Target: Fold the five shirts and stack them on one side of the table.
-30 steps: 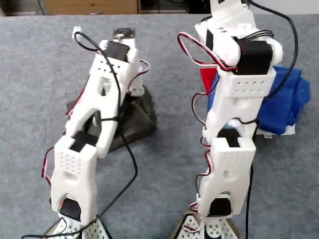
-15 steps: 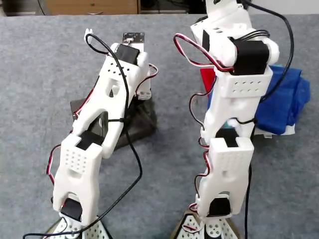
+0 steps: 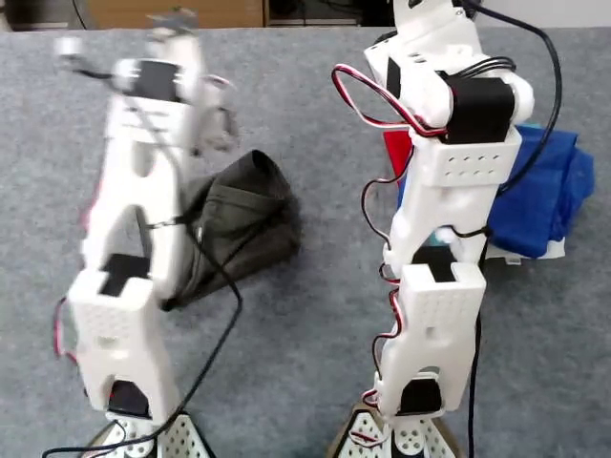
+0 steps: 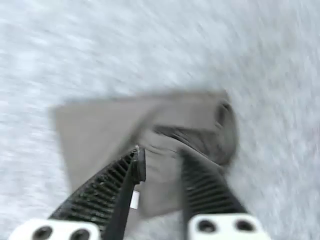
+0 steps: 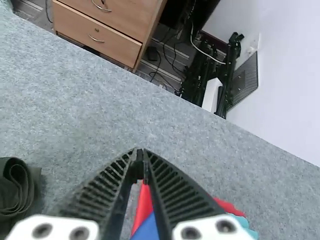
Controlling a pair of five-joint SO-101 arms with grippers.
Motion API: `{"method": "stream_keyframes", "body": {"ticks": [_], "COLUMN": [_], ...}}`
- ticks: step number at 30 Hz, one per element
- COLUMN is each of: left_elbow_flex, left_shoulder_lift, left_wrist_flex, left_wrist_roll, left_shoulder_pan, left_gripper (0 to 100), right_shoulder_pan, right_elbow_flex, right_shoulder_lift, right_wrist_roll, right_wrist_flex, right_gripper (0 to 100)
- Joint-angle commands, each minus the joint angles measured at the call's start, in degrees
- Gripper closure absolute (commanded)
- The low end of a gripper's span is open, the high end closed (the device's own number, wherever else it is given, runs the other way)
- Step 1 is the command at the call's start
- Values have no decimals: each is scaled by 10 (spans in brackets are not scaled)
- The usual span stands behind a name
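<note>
Two white arms stand side by side on a grey table [image 3: 315, 286]. The right arm [image 3: 449, 191] hides part of a blue shirt pile [image 3: 544, 200] and a red shirt [image 3: 396, 148] at the table's right side. Beyond the table is a wooden drawer unit [image 5: 105, 25], drawers shut. An olive shirt [image 3: 239, 219] lies crumpled beside the left arm [image 3: 124, 315]. The left gripper [image 4: 161, 154] is slightly open above it, and the right gripper [image 5: 139, 152] has its jaws pressed together.
</note>
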Motion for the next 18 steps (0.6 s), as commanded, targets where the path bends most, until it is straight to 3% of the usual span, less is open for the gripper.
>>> {"method": "stream_keyframes", "body": {"ticks": [1,10,18], "left_elbow_flex": [-3,213,326], "left_shoulder_lift": [-86,-259,-343], "left_wrist_flex": [8,7,7], "left_wrist_roll": [-21,-122,-171], "left_shoulder_pan": [-114,-318,-475], "left_gripper": [965,981,981], "right_shoulder_pan": [-33,-147,-247], "right_elbow_flex": [-15,-15,35], "right_shoulder_lift": [8,82,118], "right_wrist_roll": [-5,-10,-7], "right_wrist_flex": [8,9,9], "right_gripper": [996,996,996]}}
